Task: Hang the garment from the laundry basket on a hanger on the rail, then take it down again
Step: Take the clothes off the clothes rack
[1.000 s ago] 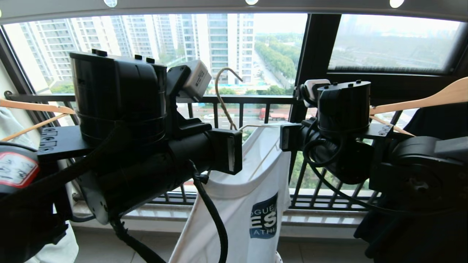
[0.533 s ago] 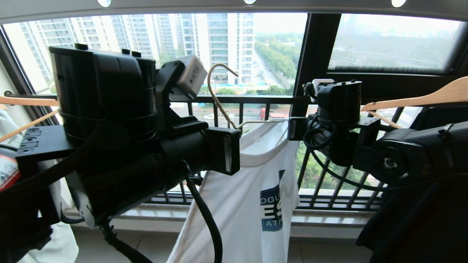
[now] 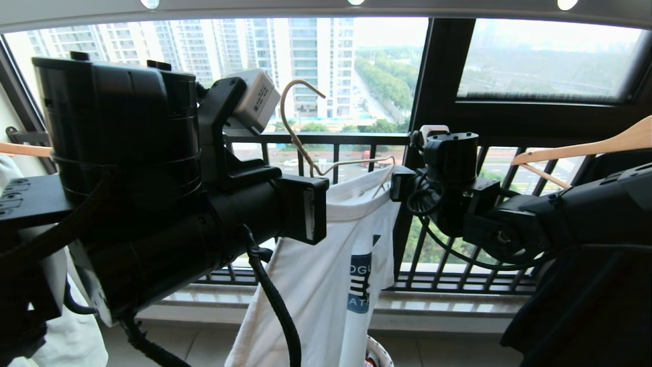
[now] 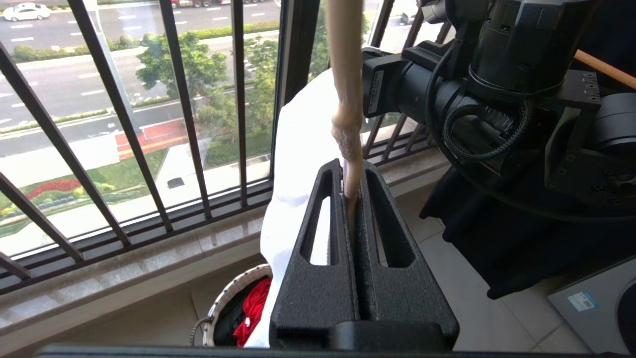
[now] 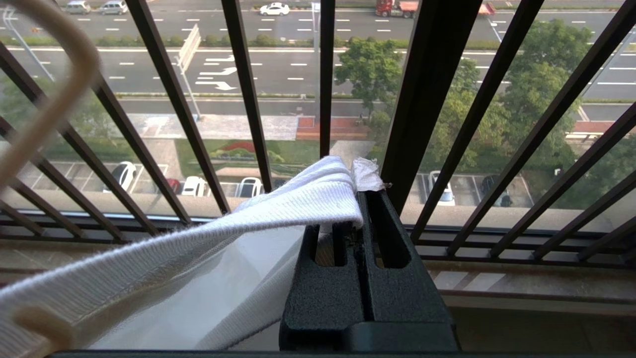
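The white garment (image 3: pixel 326 275) with its dark blue print hangs between my two arms, draped on the cream wire hanger (image 3: pixel 295 117). The hanger's hook stands free in the air, well below the grey rail (image 3: pixel 254 7). My left gripper (image 4: pixel 352 169) is shut on the hanger (image 4: pixel 345 74) at its neck, just under the twisted part. My right gripper (image 5: pixel 361 196) is shut on the garment's ribbed collar (image 5: pixel 278 204), holding it up at the hanger's right arm. The laundry basket (image 4: pixel 223 303) stands on the floor below the garment.
Thick wooden hangers (image 3: pixel 586 148) hang at the right, over a black garment (image 3: pixel 586 316), and at the far left (image 3: pixel 20 149). The black window railing (image 3: pixel 356 138) runs just behind the hanger. Red cloth (image 4: pixel 253 308) lies in the basket.
My left gripper has carried the hanger a little left and up. The right arm has stretched out and sunk, still pinching the collar, and the shirt has swung with it.
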Motion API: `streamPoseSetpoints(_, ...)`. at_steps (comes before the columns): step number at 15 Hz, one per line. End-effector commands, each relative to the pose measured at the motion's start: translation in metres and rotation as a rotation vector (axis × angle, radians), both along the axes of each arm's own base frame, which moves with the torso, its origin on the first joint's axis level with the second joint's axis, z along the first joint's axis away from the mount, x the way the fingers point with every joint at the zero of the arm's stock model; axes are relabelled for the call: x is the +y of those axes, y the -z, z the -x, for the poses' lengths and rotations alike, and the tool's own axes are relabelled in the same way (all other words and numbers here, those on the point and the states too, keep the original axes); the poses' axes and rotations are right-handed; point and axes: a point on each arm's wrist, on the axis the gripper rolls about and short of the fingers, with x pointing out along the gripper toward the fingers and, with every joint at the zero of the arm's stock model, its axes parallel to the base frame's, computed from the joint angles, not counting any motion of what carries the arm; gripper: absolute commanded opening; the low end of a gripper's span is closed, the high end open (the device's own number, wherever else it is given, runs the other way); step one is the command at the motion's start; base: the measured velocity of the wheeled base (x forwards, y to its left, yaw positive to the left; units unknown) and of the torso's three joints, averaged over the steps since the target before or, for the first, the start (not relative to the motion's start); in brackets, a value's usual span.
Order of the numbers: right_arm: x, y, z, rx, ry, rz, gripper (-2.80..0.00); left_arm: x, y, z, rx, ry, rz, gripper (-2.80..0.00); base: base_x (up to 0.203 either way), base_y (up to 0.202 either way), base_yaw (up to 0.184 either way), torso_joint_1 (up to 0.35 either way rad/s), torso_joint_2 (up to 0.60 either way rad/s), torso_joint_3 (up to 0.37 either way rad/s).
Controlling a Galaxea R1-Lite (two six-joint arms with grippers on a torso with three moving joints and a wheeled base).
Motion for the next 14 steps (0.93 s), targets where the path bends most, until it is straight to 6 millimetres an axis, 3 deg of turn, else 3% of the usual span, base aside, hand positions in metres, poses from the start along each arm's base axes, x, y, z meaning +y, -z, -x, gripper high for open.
streamPoseSetpoints(1, -0.003, 0.003, -0.003, 0.007, 0.0, 0.0, -2.8, 0.001, -0.001, 0.0, -0.011, -0.03, -0.005, -2.8, 0.0, 0.0, 0.0, 0.0, 0.0, 0.0)
streamPoseSetpoints(5, -0.01, 0.003, -0.001, 0.019, -0.031, -0.001, -2.8, -0.004, 0.001, -0.005, -0.033, -0.059, 0.009, -2.8, 0.0, 0.0, 0.0, 0.0, 0.0, 0.0)
streamPoseSetpoints(14, 0.052, 0.03, 0.044, 0.098, -0.224, 0.034, -2.8, -0.043, 0.05, -0.044, -0.063, -0.11, 0.009, -2.8, 0.0, 0.0, 0.0, 0.0, 0.0, 0.0)
